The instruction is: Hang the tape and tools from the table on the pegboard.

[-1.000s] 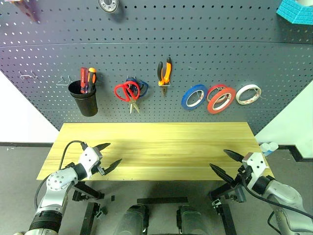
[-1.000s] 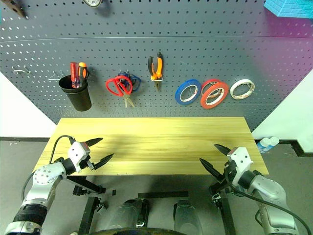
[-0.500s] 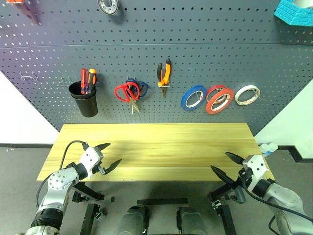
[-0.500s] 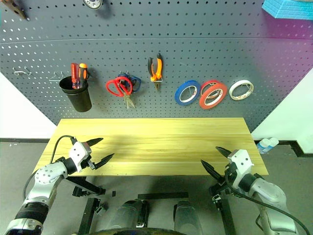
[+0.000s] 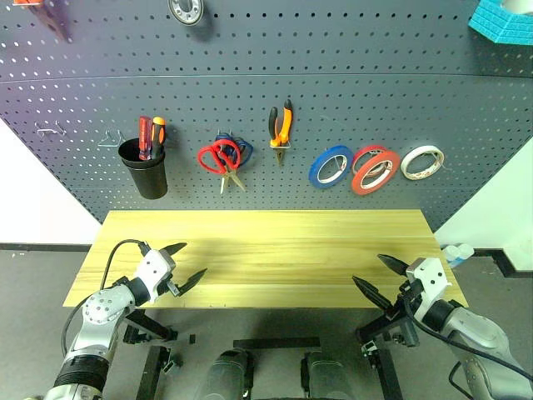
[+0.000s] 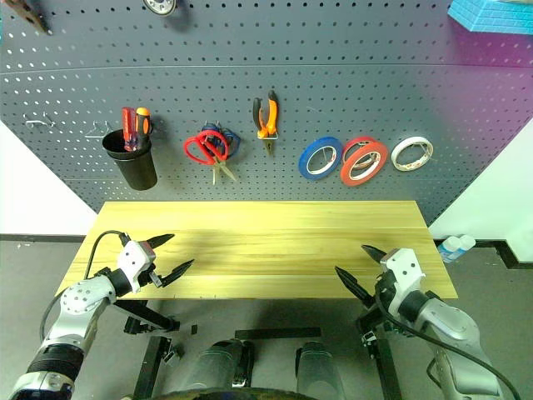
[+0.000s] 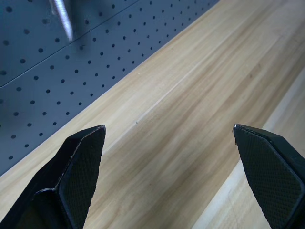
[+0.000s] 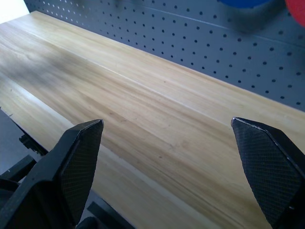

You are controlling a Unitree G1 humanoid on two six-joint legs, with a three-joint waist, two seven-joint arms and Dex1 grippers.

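Your left gripper (image 5: 181, 265) and right gripper (image 5: 381, 276) both stand with fingers spread wide, nothing between them, over the near corners of the table (image 5: 266, 250) at about 8 and 4 o'clock.

All task items already hang on the pegboard (image 5: 266, 108). The tape (image 5: 376, 172), the big red ring, sits at 2 o'clock; it overlaps a smaller red roll (image 5: 363, 154) behind it, mostly hidden. The blue roll (image 5: 331, 165) is just left of it, the white roll (image 5: 422, 162) to its right.

The pliers (image 5: 281, 129) hang near 12 o'clock. The red scissors (image 5: 220, 159) cover blue-handled scissors (image 5: 241, 148), of which you see only a loop. The red screwdriver (image 5: 143, 135) stands in the black cup (image 5: 143, 168) at 10 o'clock beside an orange-handled one (image 5: 156, 133); their shafts are hidden inside.

Along the top edge, a metal disc (image 5: 185, 8) and a blue block (image 5: 502, 18) are cut off.
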